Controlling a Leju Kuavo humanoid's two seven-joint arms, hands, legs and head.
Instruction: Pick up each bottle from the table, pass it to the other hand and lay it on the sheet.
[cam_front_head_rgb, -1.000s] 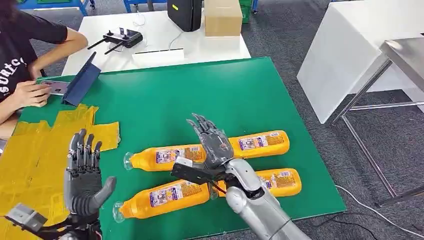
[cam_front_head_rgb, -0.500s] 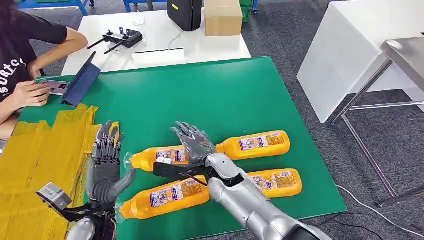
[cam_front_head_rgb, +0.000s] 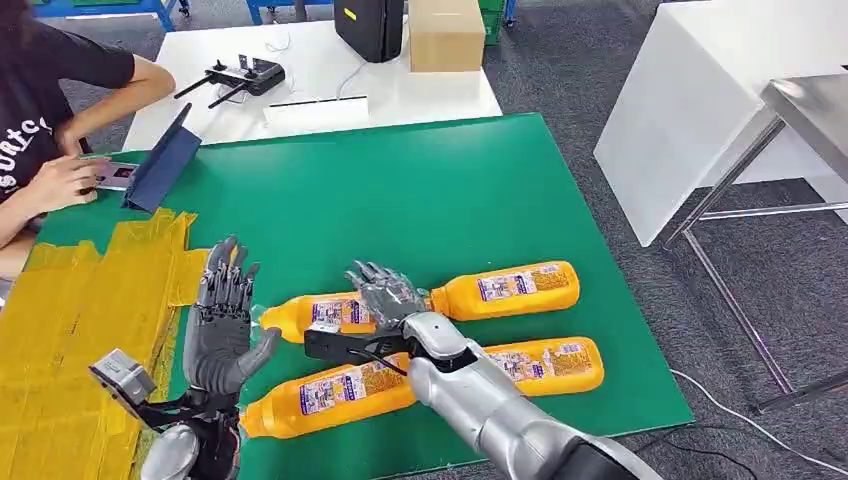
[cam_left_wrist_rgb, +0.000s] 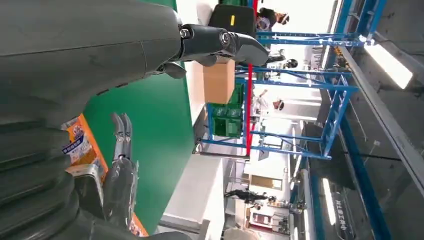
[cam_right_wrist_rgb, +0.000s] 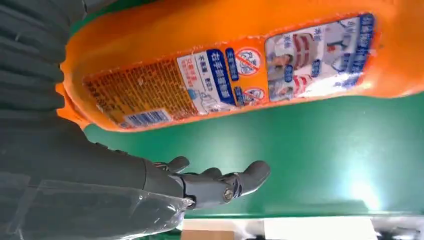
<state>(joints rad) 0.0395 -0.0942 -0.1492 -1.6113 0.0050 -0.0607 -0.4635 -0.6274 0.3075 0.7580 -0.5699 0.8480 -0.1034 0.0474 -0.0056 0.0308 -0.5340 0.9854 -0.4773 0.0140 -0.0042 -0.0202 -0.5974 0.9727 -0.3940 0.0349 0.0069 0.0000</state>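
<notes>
Four orange bottles lie on their sides near the front edge of a green surface (cam_front_head_rgb: 450, 190). The right hand (cam_front_head_rgb: 385, 293) rests over the far-left bottle (cam_front_head_rgb: 315, 314), fingers spread and not closed around it. The left hand (cam_front_head_rgb: 222, 325) hovers upright with fingers wide, holding nothing, just beside that bottle's cap end. A far-right bottle (cam_front_head_rgb: 515, 285), a near-left bottle (cam_front_head_rgb: 320, 393) and a near-right bottle (cam_front_head_rgb: 555, 360) lie untouched. A crumpled yellow sheet (cam_front_head_rgb: 80, 310) covers the surface's left edge.
</notes>
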